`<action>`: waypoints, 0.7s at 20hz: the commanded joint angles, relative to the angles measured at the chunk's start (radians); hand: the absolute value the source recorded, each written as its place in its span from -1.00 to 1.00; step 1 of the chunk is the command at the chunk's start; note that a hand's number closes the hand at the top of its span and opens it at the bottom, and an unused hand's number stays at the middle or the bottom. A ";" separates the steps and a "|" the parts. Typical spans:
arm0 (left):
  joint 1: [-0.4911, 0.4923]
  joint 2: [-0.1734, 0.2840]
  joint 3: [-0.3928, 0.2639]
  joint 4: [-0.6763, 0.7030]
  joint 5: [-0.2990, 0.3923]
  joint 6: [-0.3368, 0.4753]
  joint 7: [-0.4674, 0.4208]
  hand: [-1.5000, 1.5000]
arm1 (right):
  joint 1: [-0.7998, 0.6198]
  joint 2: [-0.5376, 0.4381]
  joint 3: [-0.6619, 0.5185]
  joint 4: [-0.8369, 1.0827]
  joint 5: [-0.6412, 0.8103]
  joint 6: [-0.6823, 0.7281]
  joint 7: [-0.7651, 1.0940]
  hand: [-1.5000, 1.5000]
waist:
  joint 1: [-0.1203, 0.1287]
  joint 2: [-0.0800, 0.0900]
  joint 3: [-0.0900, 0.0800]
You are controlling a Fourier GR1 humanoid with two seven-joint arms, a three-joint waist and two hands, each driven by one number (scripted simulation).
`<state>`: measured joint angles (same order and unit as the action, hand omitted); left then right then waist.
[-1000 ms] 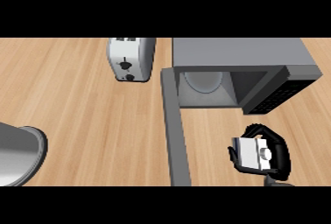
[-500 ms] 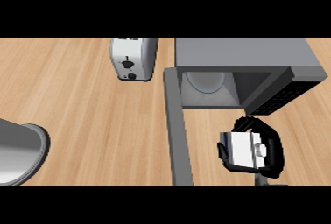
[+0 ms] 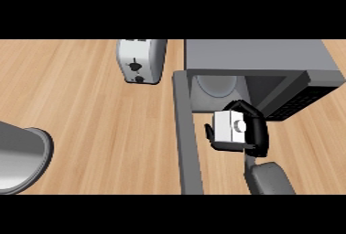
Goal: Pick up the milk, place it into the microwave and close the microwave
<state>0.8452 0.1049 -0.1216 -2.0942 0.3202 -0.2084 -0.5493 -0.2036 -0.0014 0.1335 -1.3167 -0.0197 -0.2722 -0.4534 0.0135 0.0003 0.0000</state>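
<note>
A white milk carton (image 3: 230, 126) with a round cap on top is held above the counter, just in front of the microwave's open cavity. My right hand (image 3: 255, 132) is shut on it, black fingers curled round its sides and lower end. The grey microwave (image 3: 260, 57) sits at the top right with its door (image 3: 187, 137) swung open toward me, seen edge-on as a long grey bar left of the carton. A round turntable (image 3: 216, 86) shows inside the cavity. My left hand is out of view.
A silver toaster (image 3: 140, 60) stands left of the microwave at the back. A large grey rounded vessel (image 3: 17, 157) sits at the left edge. The microwave's dark control panel (image 3: 302, 101) faces right of the cavity.
My right hand has carried the milk carton up and leftward from the lower right, bringing it to the mouth of the open microwave.
</note>
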 commanded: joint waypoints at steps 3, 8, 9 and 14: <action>0.013 -0.001 0.004 0.009 -0.017 -0.019 -0.024 -1.00 | -0.217 -0.016 -0.068 0.231 0.029 -0.090 0.065 1.00 | 0.007 0.002 0.000; 0.040 0.021 0.038 0.008 0.017 -0.059 -0.028 -1.00 | -0.346 0.001 -0.097 0.530 -0.084 -0.122 -0.101 1.00 | 0.018 0.005 0.001; 0.060 0.056 0.097 -0.037 0.101 -0.084 -0.003 -1.00 | -0.383 -0.054 -0.155 0.525 -0.087 -0.065 -0.059 1.00 | 0.016 0.005 0.001; 0.021 0.029 0.070 0.040 0.029 -0.084 -0.041 -1.00 | -0.521 -0.012 -0.191 0.805 -0.035 -0.159 -0.170 1.00 | 0.035 0.011 0.001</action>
<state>0.8615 0.1266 -0.0721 -2.1047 0.3550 -0.2559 -0.5424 -0.6168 -0.0167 -0.0165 -0.6788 -0.0721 -0.3888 -0.5872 0.0346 0.0082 0.0013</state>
